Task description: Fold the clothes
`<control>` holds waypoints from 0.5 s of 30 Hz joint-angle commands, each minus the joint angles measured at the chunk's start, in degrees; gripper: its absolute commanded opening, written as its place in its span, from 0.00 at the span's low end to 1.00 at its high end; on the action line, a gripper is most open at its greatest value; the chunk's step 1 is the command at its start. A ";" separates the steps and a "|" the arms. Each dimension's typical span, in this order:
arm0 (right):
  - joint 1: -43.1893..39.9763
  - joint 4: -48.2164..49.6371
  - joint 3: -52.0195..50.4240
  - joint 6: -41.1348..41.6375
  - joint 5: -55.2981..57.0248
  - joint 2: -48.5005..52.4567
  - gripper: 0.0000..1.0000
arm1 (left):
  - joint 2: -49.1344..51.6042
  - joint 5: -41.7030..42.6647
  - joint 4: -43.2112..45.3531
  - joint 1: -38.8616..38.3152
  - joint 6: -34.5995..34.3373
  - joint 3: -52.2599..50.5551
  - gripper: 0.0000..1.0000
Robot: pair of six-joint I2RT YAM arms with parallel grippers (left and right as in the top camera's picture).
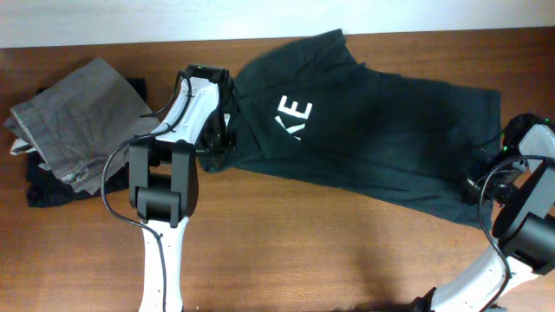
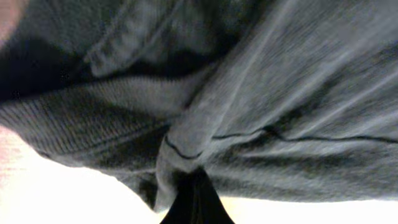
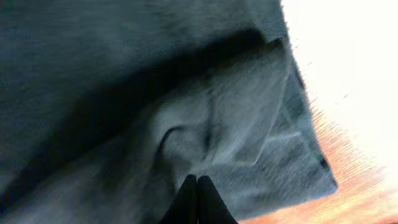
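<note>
Wooden bench (image 1: 347,251): the dark NIKE T-shirt (image 1: 381,139) lies spread from centre to right edge. Expect soft, light, limp cloth; grip at hems and corners. At opposite ends, left gripper (image 2: 193,186) and right gripper (image 3: 197,186) each apparently pinch bunched fabric.

On your brown wooden bench (image 1: 347,251) you see a dark charcoal T-shirt (image 1: 390,139) with white lettering spread across the middle and right. At the left, a black folded garment (image 1: 42,187) lies beneath folded grey trousers (image 1: 78,121).
</note>
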 commanded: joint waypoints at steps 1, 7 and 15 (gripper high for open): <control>-1.55 0.04 -0.96 0.55 3.13 1.29 0.04 | 1.11 -1.01 -1.20 -0.24 -1.51 -0.26 0.00; -4.22 -0.35 -1.53 2.25 5.51 1.36 0.04 | 1.11 -0.81 -2.49 -0.92 -1.62 -0.66 0.01; -7.93 0.33 -1.75 2.21 5.73 1.36 0.04 | 1.11 -0.85 -1.42 -2.69 -1.60 -0.96 0.01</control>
